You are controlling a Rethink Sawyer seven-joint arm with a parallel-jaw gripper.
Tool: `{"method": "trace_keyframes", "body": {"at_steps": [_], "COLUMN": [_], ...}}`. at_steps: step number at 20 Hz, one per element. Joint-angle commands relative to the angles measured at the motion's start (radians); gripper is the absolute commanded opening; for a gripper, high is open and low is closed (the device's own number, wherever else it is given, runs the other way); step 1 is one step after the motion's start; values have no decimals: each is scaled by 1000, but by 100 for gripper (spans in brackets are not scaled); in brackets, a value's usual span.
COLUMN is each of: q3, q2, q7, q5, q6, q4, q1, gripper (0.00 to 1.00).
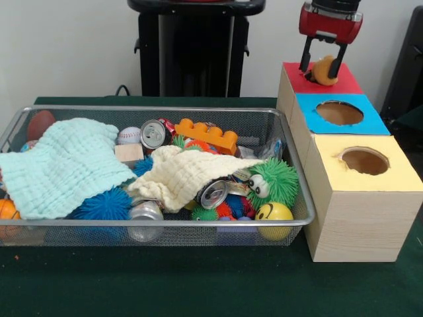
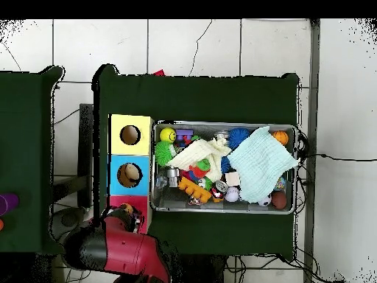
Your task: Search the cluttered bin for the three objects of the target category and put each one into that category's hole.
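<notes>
Gripper (image 1: 324, 66) at upper right of the front view, directly over the red box (image 1: 344, 82), its two dark fingers (image 1: 307, 58) spread open around a small orange-tan object (image 1: 323, 71). The object hides the red box's hole, so I cannot tell whether it sits above the opening or is partly in it; probably at the rim.

Step in hand, as judged: release into the red hole. To do it well, keep the fingers spread, let the object drop clear of the rim, then lift straight up so nothing drags back out.

Blue box (image 1: 338, 113) and yellow box (image 1: 365, 162) lie in a row toward lower right, holes open.

Wire bin (image 1: 284, 223) at centre left, crowded: mint cloth (image 1: 63, 165), cream cloth (image 1: 182, 175), cans, spiky balls, a yellow smiley ball (image 1: 273, 212), an orange block (image 1: 206, 135).

Surface is dark green table cloth (image 1: 198, 284). Overhead view shows pale tiled floor (image 2: 213, 44) around the table, cables trailing.
</notes>
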Motion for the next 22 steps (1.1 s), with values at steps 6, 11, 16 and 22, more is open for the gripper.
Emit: {"method": "trace_keyframes", "body": {"at_steps": [6,11,16,22], "q3": [24,51,69,142], "q2": [22,-23,-45,-76], "q7": [290,306,304,199], "q5": [56,79,103,136], "q6": [-19,-54,-70,53], "q4": [60,129,159,114], "q1": [54,60,59,-75], "gripper": [100,100,100,100]}}
